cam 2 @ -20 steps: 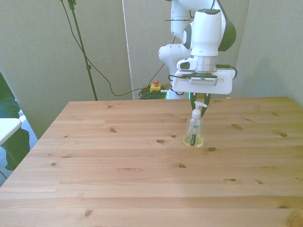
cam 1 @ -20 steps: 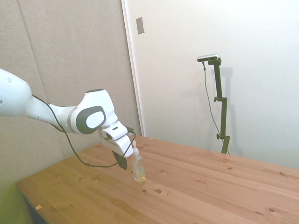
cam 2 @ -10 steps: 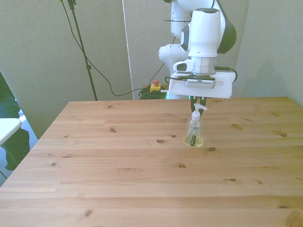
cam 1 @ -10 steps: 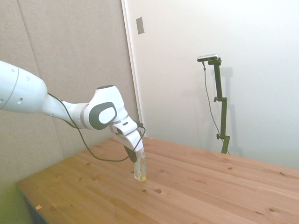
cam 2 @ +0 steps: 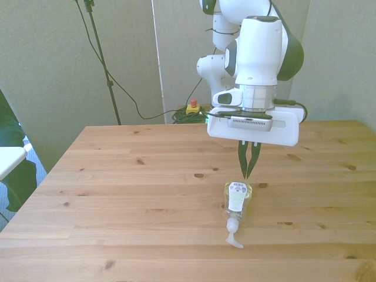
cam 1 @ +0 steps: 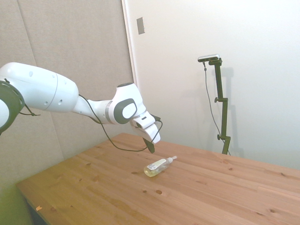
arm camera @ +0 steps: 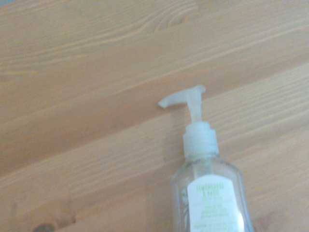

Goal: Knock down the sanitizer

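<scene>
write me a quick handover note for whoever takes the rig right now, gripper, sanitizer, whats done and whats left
Gripper: fingers close together, holding nothing, hanging just above the base end of the bottle, apparently clear of it.
Sanitizer: lying on its side on the table, label up, white pump nozzle pointing away from the robot toward the table's near edge in the front view. The wrist view shows the nozzle and label clearly.
Done: the bottle is knocked down and lies flat.
Left: nothing on the bottle itself; probably just lift the arm away and confirm it lies still.
</scene>
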You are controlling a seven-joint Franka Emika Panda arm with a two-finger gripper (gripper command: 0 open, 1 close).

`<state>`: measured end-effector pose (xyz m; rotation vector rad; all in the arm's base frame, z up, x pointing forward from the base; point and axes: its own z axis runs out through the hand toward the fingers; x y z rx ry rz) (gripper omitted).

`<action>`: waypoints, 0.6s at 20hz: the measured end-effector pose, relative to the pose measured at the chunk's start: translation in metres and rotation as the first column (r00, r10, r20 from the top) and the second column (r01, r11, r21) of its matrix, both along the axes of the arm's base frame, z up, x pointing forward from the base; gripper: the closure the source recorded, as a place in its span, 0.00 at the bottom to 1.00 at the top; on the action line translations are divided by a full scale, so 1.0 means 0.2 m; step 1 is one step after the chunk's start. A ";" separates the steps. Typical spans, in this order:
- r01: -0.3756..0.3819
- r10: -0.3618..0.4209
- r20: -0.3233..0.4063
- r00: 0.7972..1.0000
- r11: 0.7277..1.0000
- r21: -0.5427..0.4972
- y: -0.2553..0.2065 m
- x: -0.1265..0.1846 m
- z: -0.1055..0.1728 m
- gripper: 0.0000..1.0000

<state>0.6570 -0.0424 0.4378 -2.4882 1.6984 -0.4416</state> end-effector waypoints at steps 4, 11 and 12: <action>0.023 -0.023 0.012 1.000 1.000 -0.007 -0.06 0.08 -0.01 1.00; 0.026 -0.026 -0.003 1.000 1.000 -0.004 -0.06 0.09 -0.03 0.00; 0.024 -0.024 -0.005 1.000 1.000 -0.003 -0.06 0.08 -0.03 0.00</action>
